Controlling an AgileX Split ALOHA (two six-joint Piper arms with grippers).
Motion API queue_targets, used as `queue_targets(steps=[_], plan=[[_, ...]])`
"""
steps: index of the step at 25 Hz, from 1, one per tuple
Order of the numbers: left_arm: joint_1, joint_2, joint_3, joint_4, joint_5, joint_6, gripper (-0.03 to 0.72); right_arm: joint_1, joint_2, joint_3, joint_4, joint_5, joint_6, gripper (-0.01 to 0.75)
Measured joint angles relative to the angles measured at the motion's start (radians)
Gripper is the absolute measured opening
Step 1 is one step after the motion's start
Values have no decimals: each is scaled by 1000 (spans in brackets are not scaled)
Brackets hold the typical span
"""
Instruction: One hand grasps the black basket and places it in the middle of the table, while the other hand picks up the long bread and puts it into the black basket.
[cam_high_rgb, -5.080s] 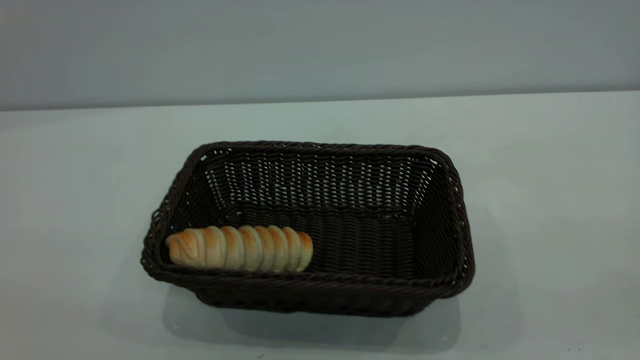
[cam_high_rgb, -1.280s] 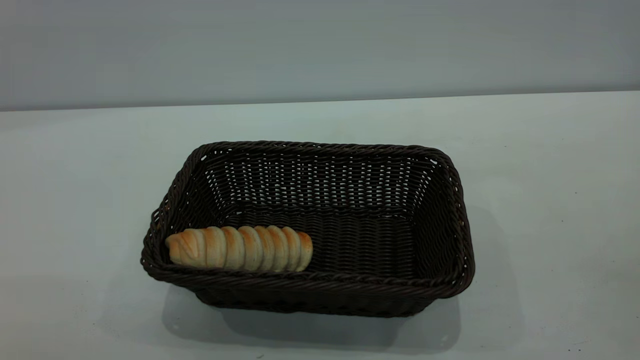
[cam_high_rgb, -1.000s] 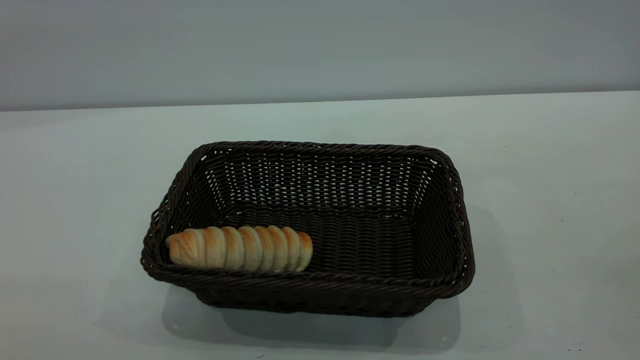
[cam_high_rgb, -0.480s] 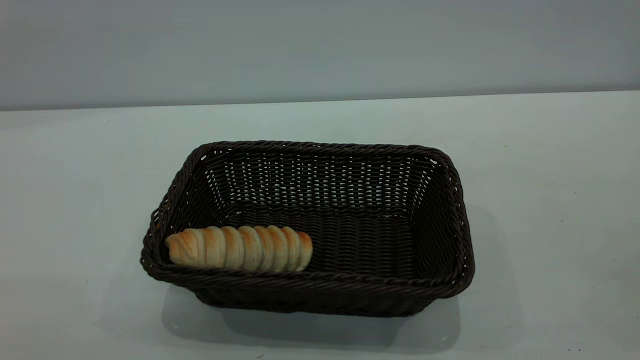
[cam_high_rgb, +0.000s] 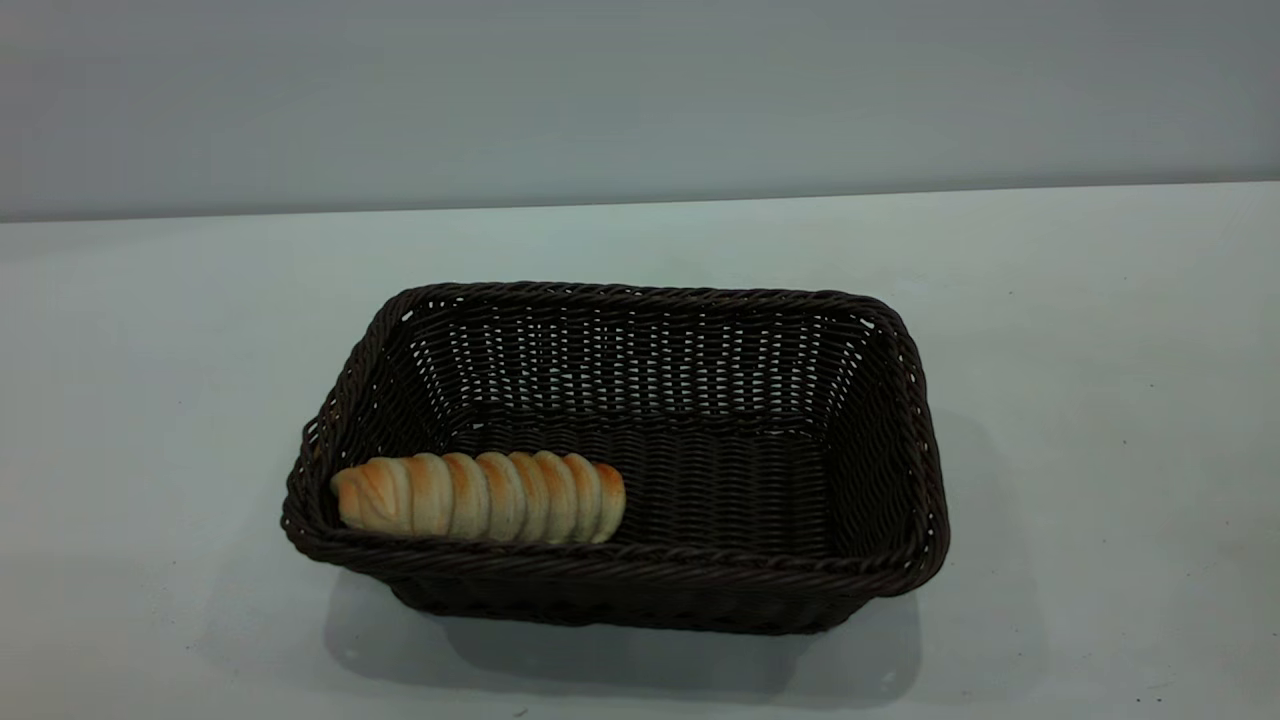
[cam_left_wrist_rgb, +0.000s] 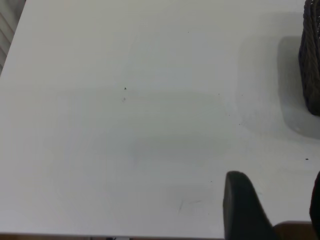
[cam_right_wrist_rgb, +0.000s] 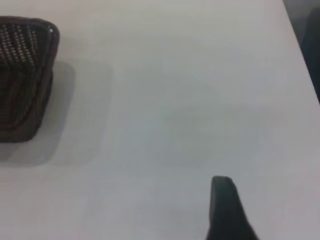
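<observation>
With both arms pulled back off to the sides, the task reads as done: long bread (cam_high_rgb: 478, 497) lies inside the black basket (cam_high_rgb: 620, 578), along its near wall at the corner on the left hand's side, and the basket sits about mid worktop (cam_high_rgb: 1100, 330).

Left hand (cam_left_wrist_rgb: 272, 210): 1 dark finger and a sliver of a 2nd show with a clear gap, so it looks spread and holds nothing. It hangs over bare worktop, well apart from the basket's end wall (cam_left_wrist_rgb: 311, 60).

Right hand (cam_right_wrist_rgb: 227, 210): only 1 finger shows, spread cannot be told; nothing visible in it. Basket corner (cam_right_wrist_rgb: 25, 75) is well apart from it.

Next move, as I judge it: none beyond parking the arms; no regrasp needed.

Room: bare worktop on both basket ends, worktop edge close under each hand, so any retreat is short.
</observation>
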Motion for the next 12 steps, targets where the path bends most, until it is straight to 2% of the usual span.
queue_targets(steps=[12], plan=[[0,0,0,0,0,0,366,12,0,0,-1,0,0,456]])
